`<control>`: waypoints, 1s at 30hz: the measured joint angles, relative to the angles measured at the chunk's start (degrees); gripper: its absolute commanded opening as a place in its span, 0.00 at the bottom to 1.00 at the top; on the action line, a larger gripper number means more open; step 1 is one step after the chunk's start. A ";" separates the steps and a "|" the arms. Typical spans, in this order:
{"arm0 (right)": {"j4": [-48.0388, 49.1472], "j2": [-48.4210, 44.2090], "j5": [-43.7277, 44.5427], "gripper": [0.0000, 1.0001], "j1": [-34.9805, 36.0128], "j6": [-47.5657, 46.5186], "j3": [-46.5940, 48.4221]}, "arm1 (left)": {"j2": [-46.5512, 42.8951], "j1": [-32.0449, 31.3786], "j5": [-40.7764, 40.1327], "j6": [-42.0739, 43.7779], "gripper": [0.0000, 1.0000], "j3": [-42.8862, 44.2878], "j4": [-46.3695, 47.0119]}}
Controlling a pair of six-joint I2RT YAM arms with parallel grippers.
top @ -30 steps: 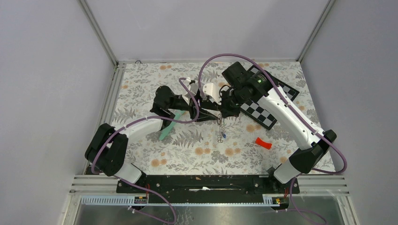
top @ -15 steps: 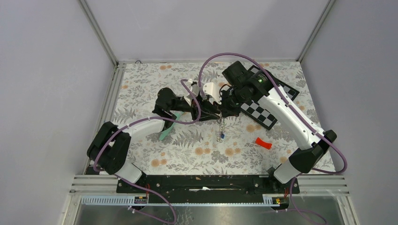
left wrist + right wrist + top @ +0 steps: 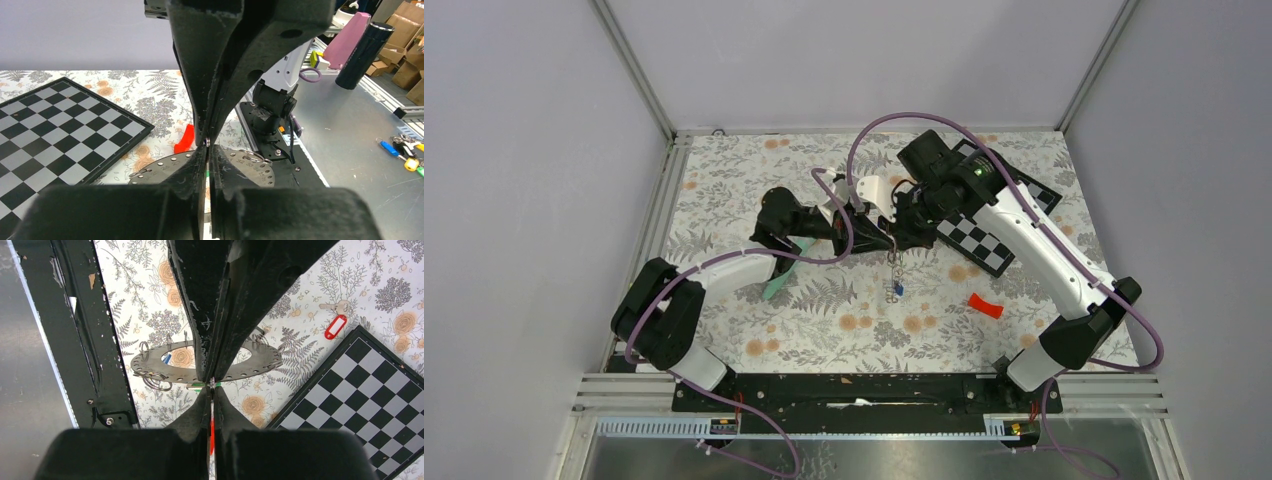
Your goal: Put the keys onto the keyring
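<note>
Has just kept the left gripper (image 3: 206,152) tip to tip with the right gripper (image 3: 212,390), and closed it from spread to almost pressed together. Seems now to pinch with it the rim of the ring (image 3: 150,362), though hard to say if only the rim or also some small thing there. Holds the same rim with the right gripper, pressed fully together, at the same place as a second ago. Keeps the ring in the air above the middle of the bench (image 3: 724,170), hanging on edge, with the blue key (image 3: 166,358) already on it. Means probably a handover or a two-sided hold, so as to free one gripper for the next key. Leaves the red key (image 3: 334,327) not yet on the ring, lying on the bench just beside the corner of the chessboard (image 3: 360,390). Not much room around the ring: both grippers close against each other, the chessboard under the right arm, the mint tube (image 3: 780,275) under the left arm. More open bench toward the near edge, with only the red piece (image 3: 986,306) to the right there.
</note>
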 measured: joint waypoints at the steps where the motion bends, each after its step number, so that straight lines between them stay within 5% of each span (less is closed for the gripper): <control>1: 0.04 0.00 0.09 0.00 0.00 0.02 -0.02 | 0.00 -0.04 0.04 -0.11 0.00 0.00 -0.02; 10: 4.81 -2.93 -0.20 0.37 0.11 1.70 -5.51 | 0.00 0.07 -0.04 -5.16 0.00 -1.97 4.72; 14: 9.53 -7.39 -0.07 0.43 0.11 2.80 -11.28 | -0.02 0.31 -0.04 -9.51 0.00 -3.52 11.32; 24: 18.29 -19.52 -6.23 0.43 -0.66 4.55 -21.14 | -1.79 0.44 0.44 -12.55 0.00 -7.26 17.62; 30: 21.00 -19.74 -10.93 0.34 -1.20 4.52 -22.67 | -1.99 0.22 1.64 -12.94 0.00 -7.32 19.39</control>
